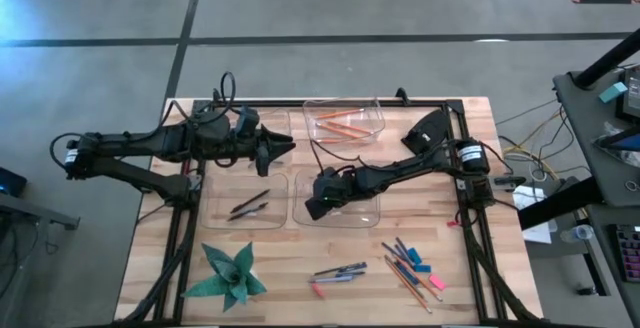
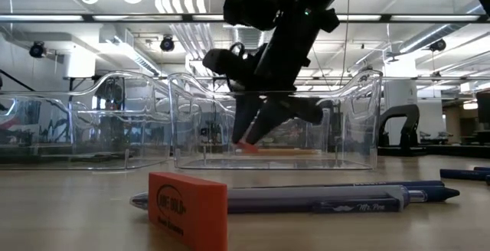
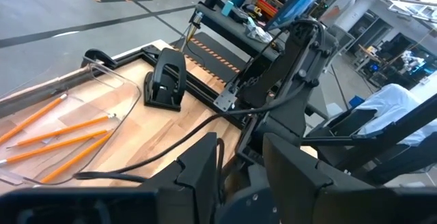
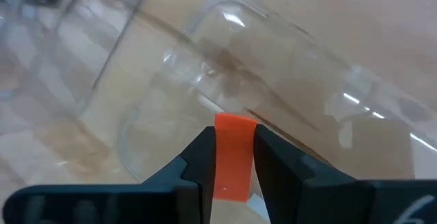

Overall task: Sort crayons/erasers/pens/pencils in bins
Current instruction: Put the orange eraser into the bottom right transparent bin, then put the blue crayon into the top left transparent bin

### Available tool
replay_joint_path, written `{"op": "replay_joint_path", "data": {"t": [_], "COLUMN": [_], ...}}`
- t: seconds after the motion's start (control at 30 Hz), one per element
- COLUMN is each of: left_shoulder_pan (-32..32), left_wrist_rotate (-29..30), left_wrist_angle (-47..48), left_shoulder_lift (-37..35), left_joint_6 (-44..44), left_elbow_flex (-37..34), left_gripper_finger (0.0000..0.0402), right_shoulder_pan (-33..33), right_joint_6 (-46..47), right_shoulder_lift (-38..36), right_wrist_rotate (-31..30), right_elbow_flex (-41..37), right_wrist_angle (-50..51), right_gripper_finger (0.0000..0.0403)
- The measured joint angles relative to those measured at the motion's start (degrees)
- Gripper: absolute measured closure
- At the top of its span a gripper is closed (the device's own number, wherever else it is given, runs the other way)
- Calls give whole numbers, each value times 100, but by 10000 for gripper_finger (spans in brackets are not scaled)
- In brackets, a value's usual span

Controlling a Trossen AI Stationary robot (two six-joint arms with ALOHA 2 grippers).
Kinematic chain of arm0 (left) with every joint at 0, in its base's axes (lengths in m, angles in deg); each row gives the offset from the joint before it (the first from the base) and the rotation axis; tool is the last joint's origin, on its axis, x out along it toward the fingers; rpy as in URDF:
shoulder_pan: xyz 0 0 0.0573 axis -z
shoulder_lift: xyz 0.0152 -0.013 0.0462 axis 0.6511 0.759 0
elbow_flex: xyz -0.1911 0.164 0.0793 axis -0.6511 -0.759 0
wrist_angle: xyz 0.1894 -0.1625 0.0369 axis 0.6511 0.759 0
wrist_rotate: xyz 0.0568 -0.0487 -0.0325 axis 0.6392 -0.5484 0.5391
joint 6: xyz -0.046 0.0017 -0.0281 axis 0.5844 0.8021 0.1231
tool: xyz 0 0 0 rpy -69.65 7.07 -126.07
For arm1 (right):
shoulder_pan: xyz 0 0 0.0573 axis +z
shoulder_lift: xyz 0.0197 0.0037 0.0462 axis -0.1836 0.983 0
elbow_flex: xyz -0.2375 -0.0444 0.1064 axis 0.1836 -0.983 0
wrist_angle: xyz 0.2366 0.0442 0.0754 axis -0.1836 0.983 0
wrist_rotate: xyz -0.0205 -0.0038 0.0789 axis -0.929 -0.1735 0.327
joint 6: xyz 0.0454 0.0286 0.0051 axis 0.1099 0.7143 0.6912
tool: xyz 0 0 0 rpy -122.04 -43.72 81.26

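On the wooden table (image 1: 330, 243) stand four clear bins (image 1: 345, 121); the right arm reaches down into the near right bin (image 1: 345, 213), and the left arm hangs above the far left one, its gripper (image 1: 285, 148) partly spread with nothing between the fingers. The far right bin holds orange pencils (image 1: 342, 125) lying roughly crosswise, and the near left bin holds two dark pens (image 1: 249, 206) lying slantwise. The right gripper (image 4: 232, 166) pinches a red eraser (image 4: 234, 154) between its fingers, the eraser's long axis running along them and its free end sticking out past the tips toward the bin floor.
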Motion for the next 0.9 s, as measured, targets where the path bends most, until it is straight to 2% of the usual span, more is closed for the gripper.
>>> {"op": "replay_joint_path", "data": {"t": [0.6, 0.9], "left_shoulder_pan": [7, 10], "left_wrist_rotate": [-8, -37], "left_wrist_angle": [115, 136], "left_shoulder_lift": [0, 0], "left_joint_6": [0, 0], "left_elbow_flex": [-2, -2], "left_gripper_finger": [294, 294], "right_shoulder_pan": [7, 7], "right_joint_6": [-13, -13], "right_shoulder_lift": [177, 144], "right_wrist_rotate": [99, 99], "right_elbow_flex": [31, 33], "right_wrist_angle": [-20, -31], "right_gripper_finger": [304, 248]}}
